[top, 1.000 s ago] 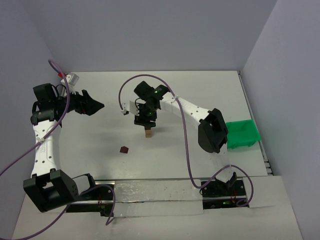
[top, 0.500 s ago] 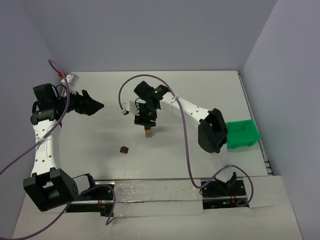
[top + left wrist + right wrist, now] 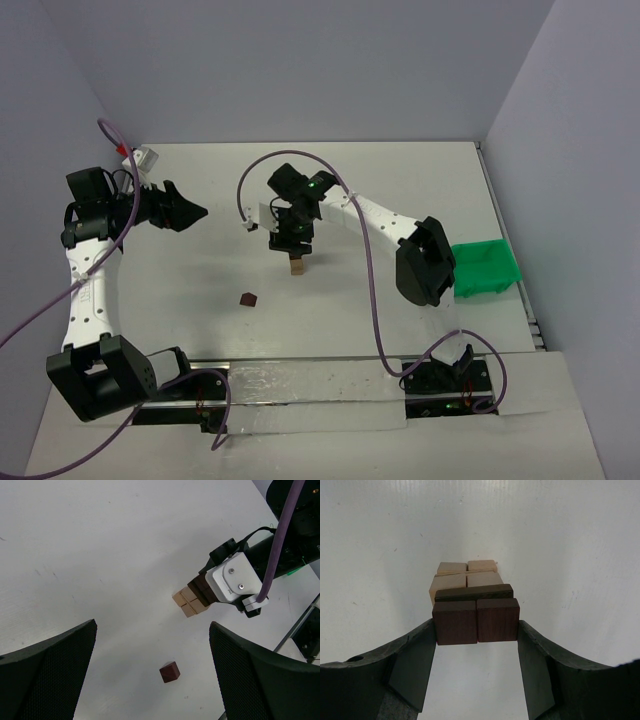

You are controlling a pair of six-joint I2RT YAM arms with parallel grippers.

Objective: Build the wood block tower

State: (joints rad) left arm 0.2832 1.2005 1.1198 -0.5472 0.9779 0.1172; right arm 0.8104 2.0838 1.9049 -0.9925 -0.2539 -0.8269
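As right pincer (image 3: 476, 630) grips it, tower (image 3: 470, 582) stands between its jaws.

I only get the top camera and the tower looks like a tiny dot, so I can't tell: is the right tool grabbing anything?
Observer: Yes. The right wrist view shows the right tool squeezing two dark blocks that sit side by side, one finger against each outer side.
Operator: What's under them?
Observer: More dark wood, then pairs of light blocks lower down.
Operator: Is the left tool doing anything?
Observer: No. Its own wrist view shows the left tool wide open, with nothing between its fingers.
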